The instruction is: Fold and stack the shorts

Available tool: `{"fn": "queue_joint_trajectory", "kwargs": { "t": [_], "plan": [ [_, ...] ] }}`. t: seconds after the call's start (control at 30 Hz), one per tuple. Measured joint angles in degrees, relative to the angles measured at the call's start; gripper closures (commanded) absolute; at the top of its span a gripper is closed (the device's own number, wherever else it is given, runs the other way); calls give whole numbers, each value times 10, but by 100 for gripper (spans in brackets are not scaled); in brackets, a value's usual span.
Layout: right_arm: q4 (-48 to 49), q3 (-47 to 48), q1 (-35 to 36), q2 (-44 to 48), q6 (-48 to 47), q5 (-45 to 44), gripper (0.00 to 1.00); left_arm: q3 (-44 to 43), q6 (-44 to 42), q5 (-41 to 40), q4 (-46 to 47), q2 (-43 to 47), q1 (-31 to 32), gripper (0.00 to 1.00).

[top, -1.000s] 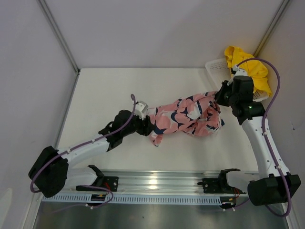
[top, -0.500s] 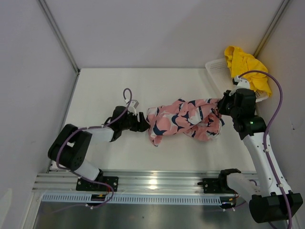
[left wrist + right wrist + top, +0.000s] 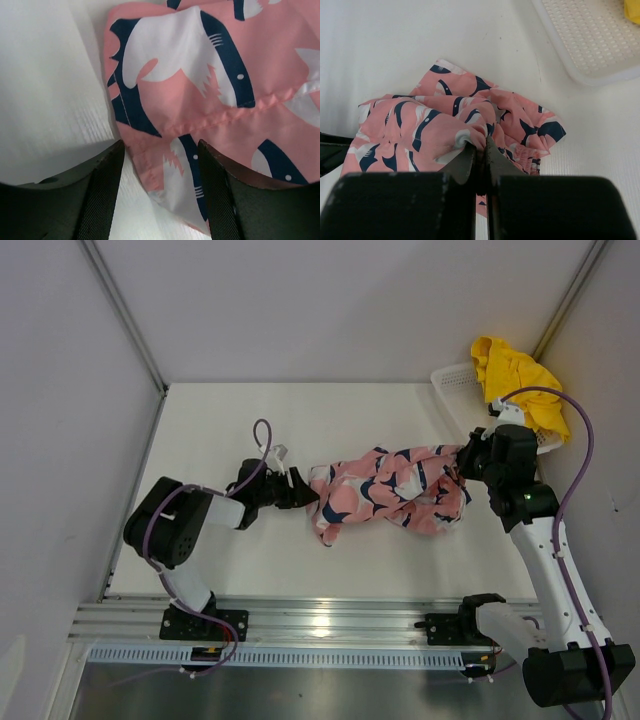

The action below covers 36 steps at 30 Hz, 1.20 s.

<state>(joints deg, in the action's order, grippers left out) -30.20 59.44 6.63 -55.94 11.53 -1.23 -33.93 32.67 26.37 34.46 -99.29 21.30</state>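
The pink shorts [image 3: 385,495] with a navy-and-white print lie bunched across the middle of the table. My left gripper [image 3: 306,495] is low at their left edge and open, a hem corner [image 3: 165,165] lying loosely between its fingers [image 3: 107,190]. My right gripper [image 3: 462,462] is shut on a pinched fold [image 3: 477,135] at the right end of the pink shorts [image 3: 420,130]. The yellow shorts [image 3: 515,375] hang crumpled over the white mesh basket [image 3: 455,380] at the back right.
The basket [image 3: 590,35] stands just behind my right gripper, against the right wall. White enclosure walls close off the left, back and right. A metal rail [image 3: 330,625] with both arm bases runs along the near edge.
The left arm has folded back, its elbow swinging away from the near edge, and its jaws now stand open around the hem. The right gripper has shifted slightly nearer, holding its fold, and the shorts lie flatter.
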Motion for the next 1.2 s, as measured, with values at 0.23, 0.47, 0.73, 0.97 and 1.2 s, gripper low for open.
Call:
{"fn": "queue_joint_trajectory", "kwargs": {
  "t": [0.23, 0.47, 0.73, 0.97, 1.2],
  "plan": [
    [1, 0, 0, 0, 0, 0, 100, -21, 11, 6, 5, -24, 0, 45],
    [1, 0, 0, 0, 0, 2, 100, -29, 20, -10, 0, -39, 3, 67],
    [2, 0, -1, 0, 0, 2, 100, -56, 18, -66, -41, -49, 36, 100],
    [2, 0, -1, 0, 3, 2, 100, -83, 10, -114, -93, -44, 57, 100],
    [2, 0, -3, -2, 5, 10, 100, -68, -17, -139, -200, 47, 33, 100]
  ]
}}
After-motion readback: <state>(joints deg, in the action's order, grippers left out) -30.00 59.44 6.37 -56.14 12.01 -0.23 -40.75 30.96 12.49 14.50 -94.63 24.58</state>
